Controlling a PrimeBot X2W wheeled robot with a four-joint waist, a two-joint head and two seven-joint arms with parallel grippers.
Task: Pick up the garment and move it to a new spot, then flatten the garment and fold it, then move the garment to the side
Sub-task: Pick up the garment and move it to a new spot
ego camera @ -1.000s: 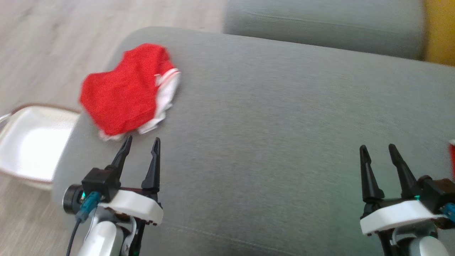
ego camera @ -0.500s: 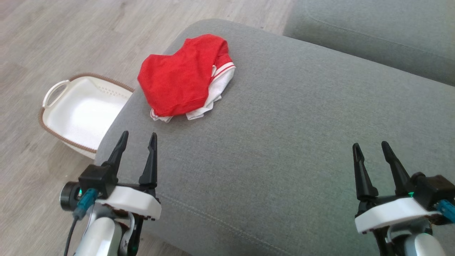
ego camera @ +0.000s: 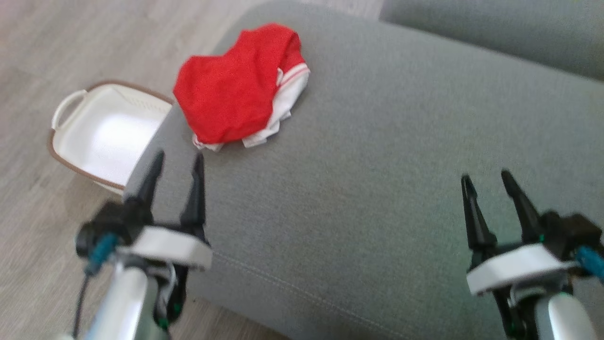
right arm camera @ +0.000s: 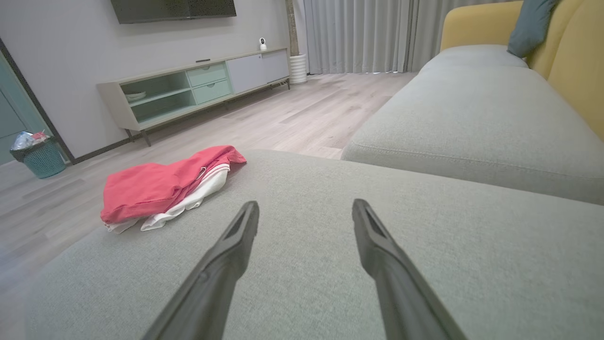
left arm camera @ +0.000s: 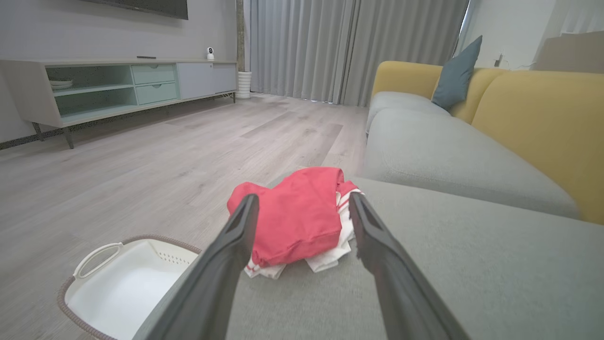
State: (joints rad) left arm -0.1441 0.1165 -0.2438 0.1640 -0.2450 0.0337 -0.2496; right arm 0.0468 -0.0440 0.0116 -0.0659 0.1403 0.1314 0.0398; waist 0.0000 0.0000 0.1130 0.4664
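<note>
The garment (ego camera: pixel 233 94) is a crumpled red cloth with white, red-striped edges, lying at the far left corner of the grey sofa cushion (ego camera: pixel 377 165). It sits straight ahead between the fingers in the left wrist view (left arm camera: pixel 295 217) and at the left in the right wrist view (right arm camera: pixel 165 189). My left gripper (ego camera: pixel 177 163) hovers open just short of the garment, above the cushion's left edge, with nothing between its fingers. Over the cushion's near right part, my right gripper (ego camera: pixel 486 178) is open and empty too.
A white basket (ego camera: pixel 101 137) with a brown rim stands on the wooden floor just left of the cushion, also in the left wrist view (left arm camera: pixel 122 288). A second grey cushion (ego camera: pixel 495 28) lies beyond. Yellow sofa backrest (left arm camera: pixel 538 127) on the right. A TV cabinet (right arm camera: pixel 198 85) stands across the room.
The head camera has swung left and tilted, so the whole picture shifted. Both grippers stay open; the left one stands a little closer to the garment, which lies unmoved.
</note>
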